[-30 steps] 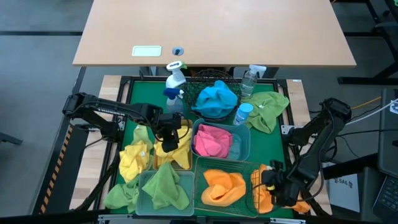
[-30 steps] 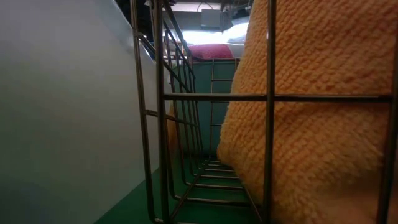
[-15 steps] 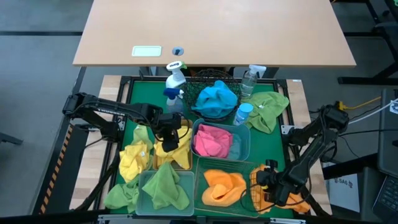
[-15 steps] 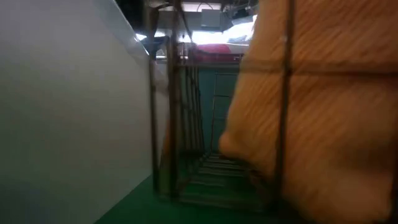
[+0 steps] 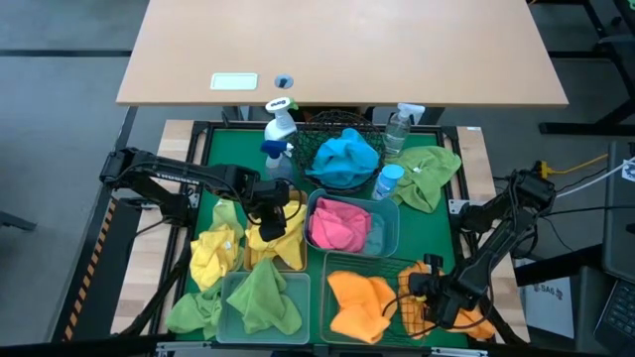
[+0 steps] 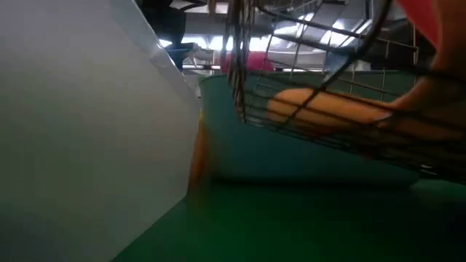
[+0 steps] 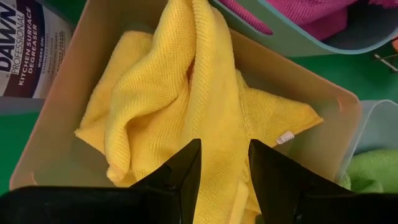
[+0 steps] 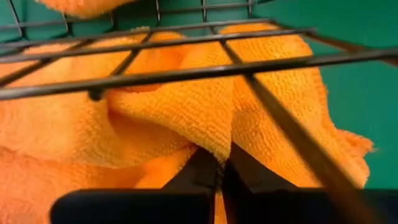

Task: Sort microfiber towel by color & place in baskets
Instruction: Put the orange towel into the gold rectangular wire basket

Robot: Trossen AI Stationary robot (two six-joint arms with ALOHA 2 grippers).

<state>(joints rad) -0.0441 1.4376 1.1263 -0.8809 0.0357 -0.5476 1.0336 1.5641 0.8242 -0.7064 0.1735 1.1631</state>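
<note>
My right gripper is at the near right, shut on an orange towel that lies beside the green wire basket. The basket's wires cross in front of that towel. The basket is tilted, with another orange towel inside. My left gripper hangs open over a yellow towel in the amber bin, one finger on each side of a ridge of it. My right gripper pinches a raised fold of the orange towel between its two fingertips, coming steeply from above. The rest of the towel lies slack on the green mat, partly under the basket's wires.
A teal bin holds a pink towel. A round black mesh basket holds a blue towel. A pale bin holds a green towel. Loose green and yellow towels and spray bottles lie around.
My right gripper has come down onto the orange towel at the near right and shut on a fold of it. The green wire basket has tipped and shifted; in the low view its near side has risen off the mat, and the orange towel inside has slid.
</note>
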